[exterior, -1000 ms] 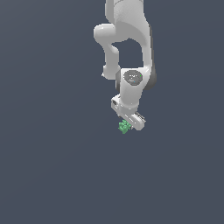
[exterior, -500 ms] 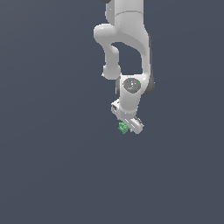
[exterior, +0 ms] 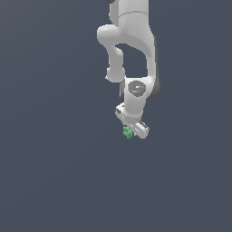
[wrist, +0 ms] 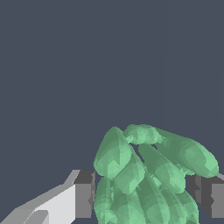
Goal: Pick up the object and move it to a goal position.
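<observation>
Dark grey-blue emptiness is surrounding us as we are clamping our jaws on the small bright green lumpy cluster (wrist: 148, 175), sitting between them. Picking up isn't finished; we are seeing no goal marker yet.

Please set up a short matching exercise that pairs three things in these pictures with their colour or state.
Things:
1. green cluster
2. arm
3. fingers
4. background

Colour or state:
A. plain dark grey-blue
B. white, reaching down from the top of the exterior view
C. dark pads, one at each side of the cluster
D. bright green, lumpy

Pairs: 1-D, 2-B, 3-C, 4-A
</observation>
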`<state>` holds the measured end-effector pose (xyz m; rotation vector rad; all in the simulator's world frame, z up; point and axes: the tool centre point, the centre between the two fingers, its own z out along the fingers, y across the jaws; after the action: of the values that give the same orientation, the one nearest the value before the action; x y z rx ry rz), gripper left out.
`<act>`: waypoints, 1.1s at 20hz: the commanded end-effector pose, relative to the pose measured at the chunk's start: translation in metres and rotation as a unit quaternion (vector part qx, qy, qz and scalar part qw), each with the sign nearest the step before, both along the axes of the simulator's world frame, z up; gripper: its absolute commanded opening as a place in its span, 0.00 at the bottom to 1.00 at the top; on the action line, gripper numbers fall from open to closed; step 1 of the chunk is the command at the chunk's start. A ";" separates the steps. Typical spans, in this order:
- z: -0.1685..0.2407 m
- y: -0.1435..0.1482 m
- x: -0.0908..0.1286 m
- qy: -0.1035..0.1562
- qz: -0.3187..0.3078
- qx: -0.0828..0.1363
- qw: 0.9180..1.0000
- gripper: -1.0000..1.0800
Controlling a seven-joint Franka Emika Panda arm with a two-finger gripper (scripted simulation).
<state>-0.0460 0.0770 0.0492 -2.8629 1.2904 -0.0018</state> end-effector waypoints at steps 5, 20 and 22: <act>0.004 -0.007 0.002 0.000 -0.001 0.000 1.000 0.00; 0.078 -0.129 0.035 0.000 -0.001 0.000 1.000 0.00; 0.091 -0.150 0.041 0.000 -0.001 0.000 1.000 0.00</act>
<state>-0.0088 -0.0568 0.1301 -2.8616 1.2939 -0.0011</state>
